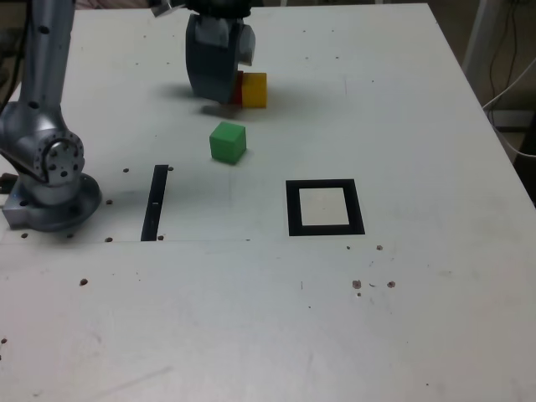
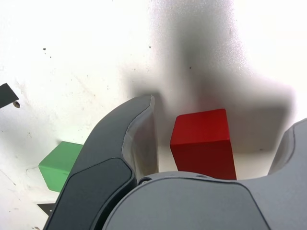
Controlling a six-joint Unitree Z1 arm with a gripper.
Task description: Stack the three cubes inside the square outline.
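Between our spread jaws (image 2: 218,139), untouched: 1 red cube (image 2: 204,143). Beside it in the exterior view, on that view's right: 1 yellow cube (image 1: 255,90), seemingly close enough that a closing finger could shove it or catch both; the gap is hard to judge, as our gripper partly hides the red. Apart, nearer the outline: 1 green cube (image 1: 228,143), which a low sweep toward the outline could knock. Well off, bare: 1 square outline (image 1: 325,208). Further risks: the red sits slightly askew to our fingers, so a grip might twist it; a base set off-centre would leave 2 later cubes leaning.
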